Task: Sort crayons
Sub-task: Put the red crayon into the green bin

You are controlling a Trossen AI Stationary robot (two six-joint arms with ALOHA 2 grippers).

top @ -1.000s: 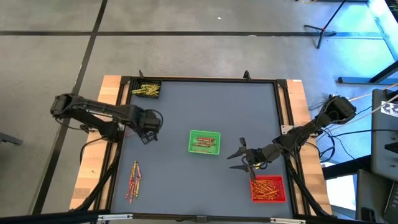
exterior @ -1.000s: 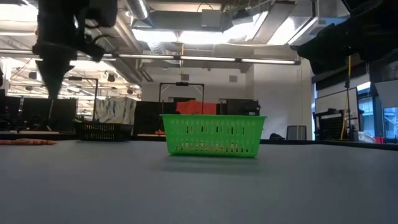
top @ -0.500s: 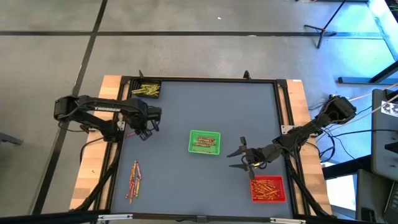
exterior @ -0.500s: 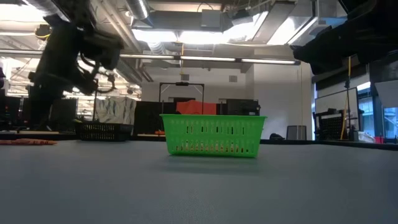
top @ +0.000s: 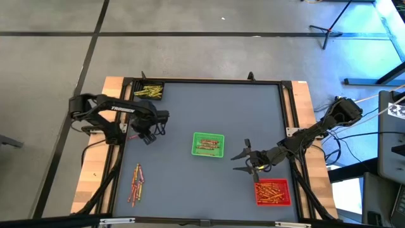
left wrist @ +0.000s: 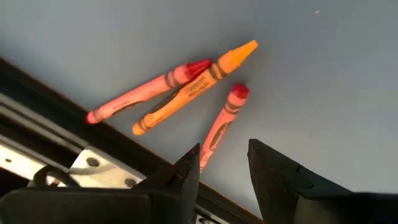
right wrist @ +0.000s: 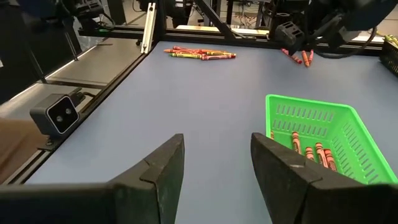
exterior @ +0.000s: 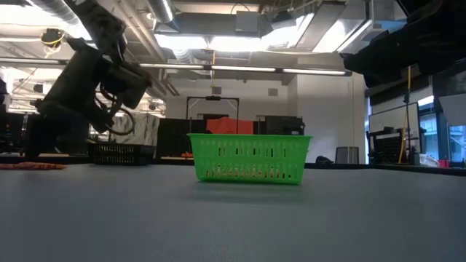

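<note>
Three crayons lie on the grey table by its left edge: a red one [left wrist: 146,92], an orange one [left wrist: 193,87] and a second red one [left wrist: 225,121]. My left gripper [left wrist: 224,149] hangs open just above them, slanting down, its fingers on either side of the second red crayon's near end. The high view shows my left gripper [top: 145,135] at the table's left edge. My right gripper [top: 242,159] stands open and holds nothing, between the green tray [top: 208,144] and the red tray [top: 273,192]. Both trays hold crayons.
A black tray [top: 149,92] with yellow and green crayons sits at the far left corner. A loose heap of crayons [top: 136,183] lies near the front left. The table's dark frame rail [left wrist: 74,124] runs close beside the three crayons. Bare grey table lies between the trays.
My left gripper has come down toward the table by its left edge and has tipped from pointing straight down to a slant. Its fingers have stayed open.
</note>
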